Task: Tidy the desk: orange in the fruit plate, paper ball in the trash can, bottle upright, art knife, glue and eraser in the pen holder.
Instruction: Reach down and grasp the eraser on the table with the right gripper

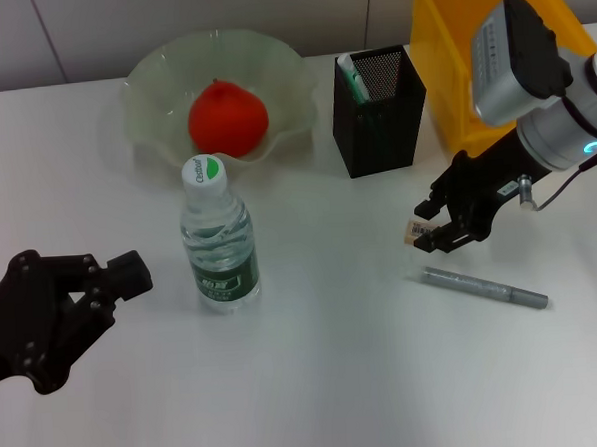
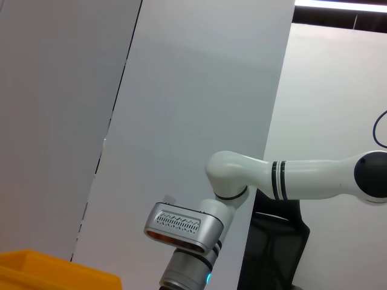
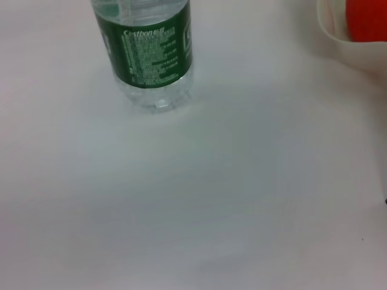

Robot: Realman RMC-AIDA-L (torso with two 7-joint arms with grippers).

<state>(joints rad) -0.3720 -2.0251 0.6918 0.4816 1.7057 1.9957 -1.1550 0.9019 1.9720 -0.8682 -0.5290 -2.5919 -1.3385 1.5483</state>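
The orange lies in the pale green fruit plate. In front of the plate the water bottle stands upright, and it also shows in the right wrist view as bottle. The black mesh pen holder holds a green-and-white glue stick. My right gripper hovers low over the table, half open around a small eraser. Just below it the grey art knife lies flat. The yellow trash can stands behind. The paper ball is out of view. My left gripper hovers at the lower left.
The right arm's wrist housing hangs in front of the trash can. The trash can's yellow rim shows in the left wrist view below the white right arm. The plate's edge and the orange show in the right wrist view.
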